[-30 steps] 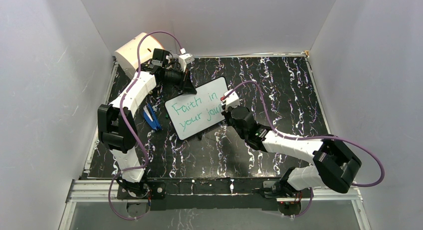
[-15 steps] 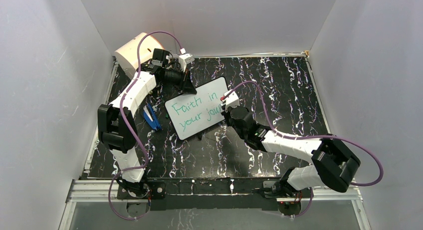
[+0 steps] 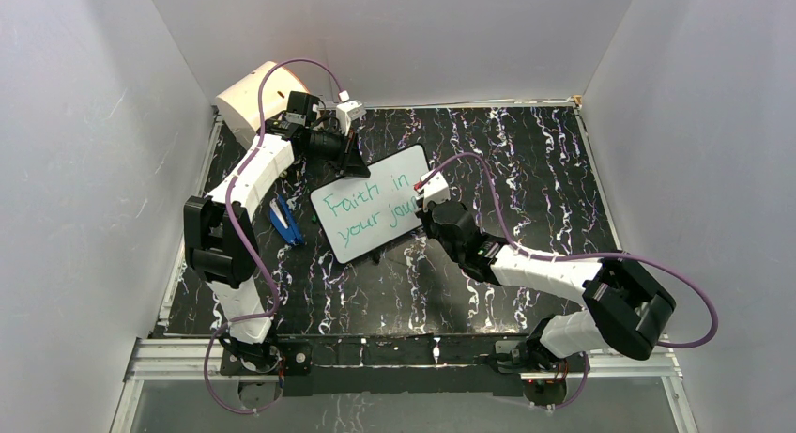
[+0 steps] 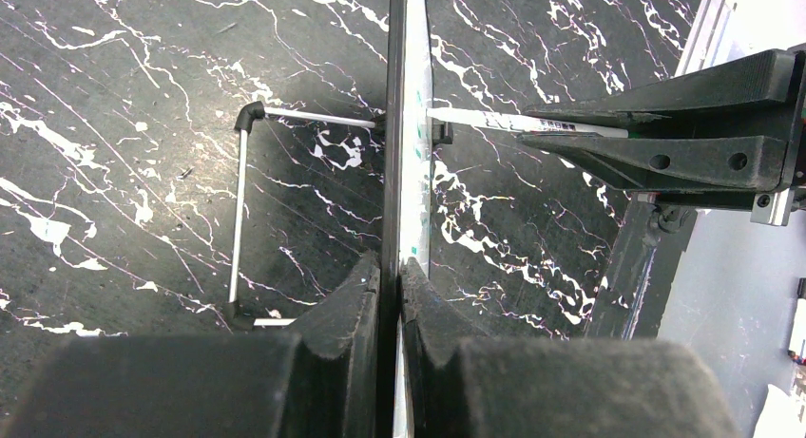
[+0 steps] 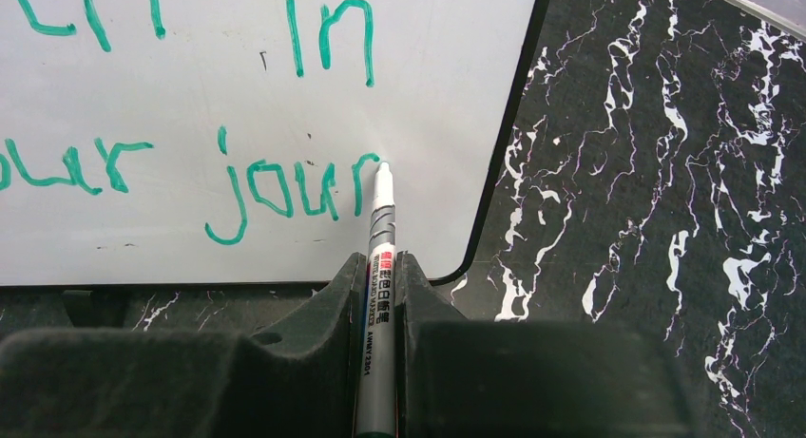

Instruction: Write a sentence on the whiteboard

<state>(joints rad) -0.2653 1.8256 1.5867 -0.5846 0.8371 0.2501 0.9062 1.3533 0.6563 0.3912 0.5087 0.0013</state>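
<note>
The whiteboard (image 3: 374, 213) stands tilted mid-table, its black frame propped on a wire foot (image 4: 239, 210). Green lettering, the sentence (image 3: 371, 208), reads "Faith in" over "your jour" (image 5: 285, 186). My left gripper (image 3: 354, 161) is shut on the board's top edge (image 4: 392, 172), seen edge-on in the left wrist view. My right gripper (image 3: 424, 208) is shut on a grey whiteboard marker (image 5: 378, 267); the marker's tip (image 5: 382, 169) touches the board just after the last "r". In the left wrist view the same marker (image 4: 513, 123) reaches the board from the right.
A cream cylindrical drum (image 3: 253, 100) sits at the back left corner. A blue object (image 3: 286, 222) lies on the black marbled table (image 3: 526, 170) left of the board. White walls close in on three sides; a metal rail (image 3: 375, 353) runs along the near edge.
The right arm's elbow has shifted slightly left; the marker tip stays at the end of "jour". The left arm and board have not moved.
</note>
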